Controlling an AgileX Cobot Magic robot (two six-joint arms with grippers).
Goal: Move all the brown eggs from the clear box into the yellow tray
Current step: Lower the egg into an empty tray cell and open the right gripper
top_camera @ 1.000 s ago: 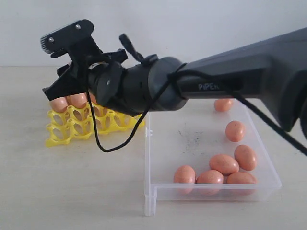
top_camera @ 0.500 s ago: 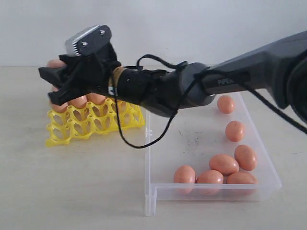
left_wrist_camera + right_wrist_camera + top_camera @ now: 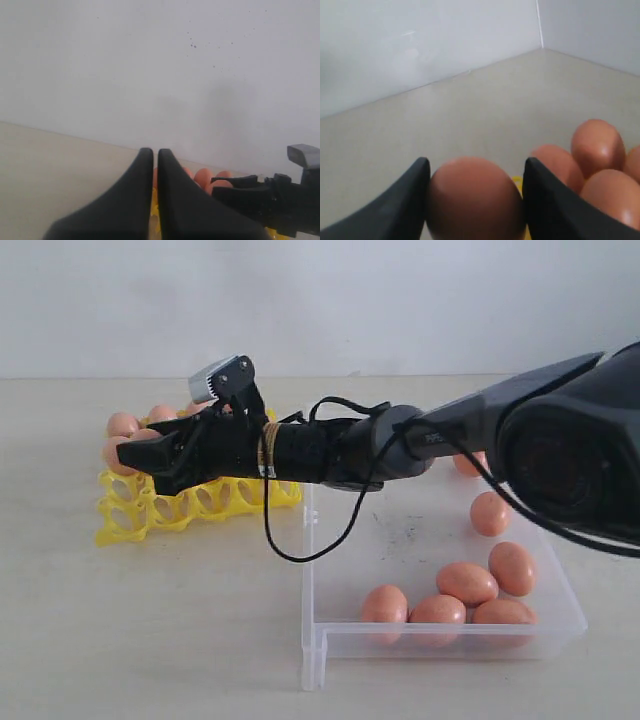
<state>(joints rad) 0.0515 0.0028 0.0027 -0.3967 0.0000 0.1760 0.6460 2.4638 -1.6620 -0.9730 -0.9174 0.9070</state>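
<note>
Eggs: smooth, orange-brown ovals, all alike. Six lie loose on the box floor, mostly bunched toward its near right corner. A seventh shows partly behind the arm at the far end.
Box: clear and shallow with low walls and dark scuffs on its floor. It sits on the counter, its left wall just beside the tray.
Tray: bright yellow openwork with raised peaks, left of the box. Several eggs sit in its far left cups.
Right pincer: reaches across, lying nearly level over the tray. It pinches one egg, which fills the gap between its two black fingers.
Left pincer: pressed together with nothing between, pointing toward the tray's eggs and the white wall.
In the way: the right arm covers the tray's middle and far right. Its black cable hangs in a loop above the counter, between tray and box.
</note>
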